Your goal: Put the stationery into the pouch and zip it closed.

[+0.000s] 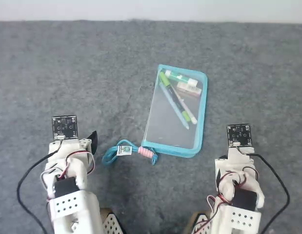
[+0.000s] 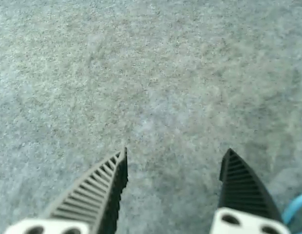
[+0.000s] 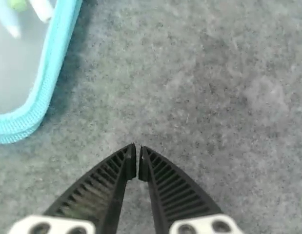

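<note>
- Pouch (image 1: 168,127) lay mid-worktop (image 1: 68,63), pens (image 1: 179,100) inside.
- Left jaws released, over worktop near the pouch's strap (image 1: 111,153).
- Right jaws clenched on nothing, beside the pouch's corner.

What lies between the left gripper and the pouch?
High view: a blue strap with a tag and pink coil lies between the left gripper and the pouch.

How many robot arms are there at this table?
2. The left arm sits by the blue strap; the right arm sits beside the pouch, near its lower corner. None seem hidden.
</note>
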